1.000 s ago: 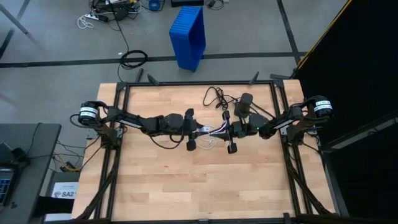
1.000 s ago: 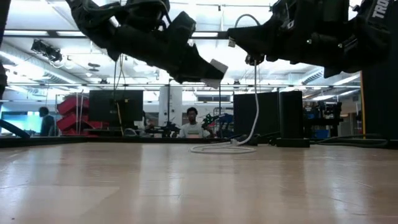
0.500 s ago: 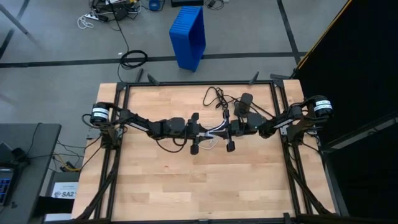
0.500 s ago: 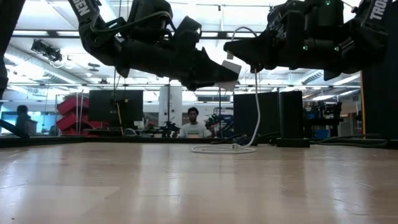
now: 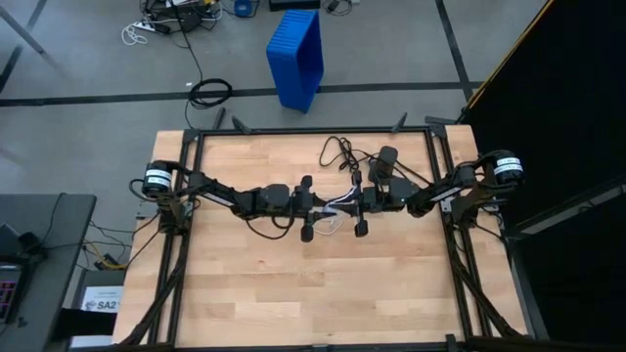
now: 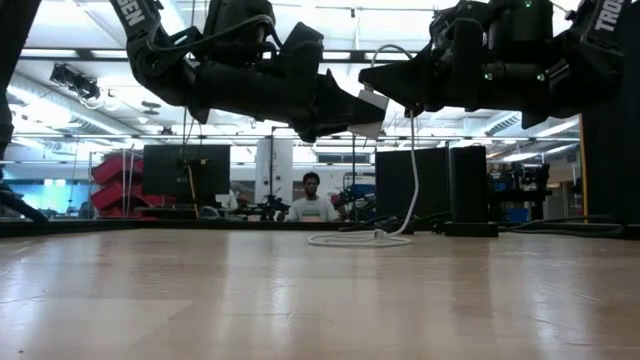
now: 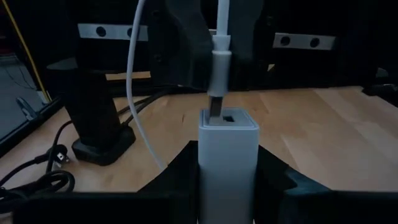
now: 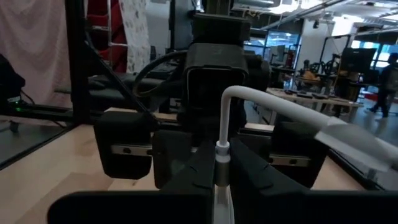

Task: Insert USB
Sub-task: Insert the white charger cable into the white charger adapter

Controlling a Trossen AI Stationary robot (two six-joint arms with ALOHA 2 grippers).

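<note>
Both grippers meet in mid-air over the table's middle. My left gripper (image 5: 321,206) is shut on a white charger block (image 7: 227,155). Facing it, my right gripper (image 5: 352,204) is shut on the USB's white plug end (image 7: 219,68). The plug's metal tip (image 7: 215,107) stands at the block's end face, beside a small port opening (image 7: 231,117); whether it is in, I cannot tell. The white cable (image 6: 412,170) arches out of the right gripper and hangs down. Its loop (image 6: 360,238) lies on the table. My left gripper pinches the white block by its two long sides (image 7: 205,168) between its two fingers (image 7: 177,174). The fingers lie level along the block, coming from the table's left. The block is lifted clear, its port end sticking out toward the right gripper. My right gripper pinches the USB plug's white body (image 8: 221,163) between its two fingers, coming level from the table's right. The fingers lie along the plug. The plug is lifted clear and points at the block; the cable bends up out of the hold and hangs slack.
A black adapter box (image 5: 383,166) stands upright on the table behind the right gripper, its thin black cord (image 5: 337,152) coiled toward the far edge. A blue bin (image 5: 296,57) stands on the floor beyond the table. The near half of the wooden table (image 5: 313,293) is bare.
My left gripper has moved toward the table's right, up to the right gripper, and has tipped to nearly level. The white block's end now stands against the plug's tip. Over the last half second nothing has moved.
</note>
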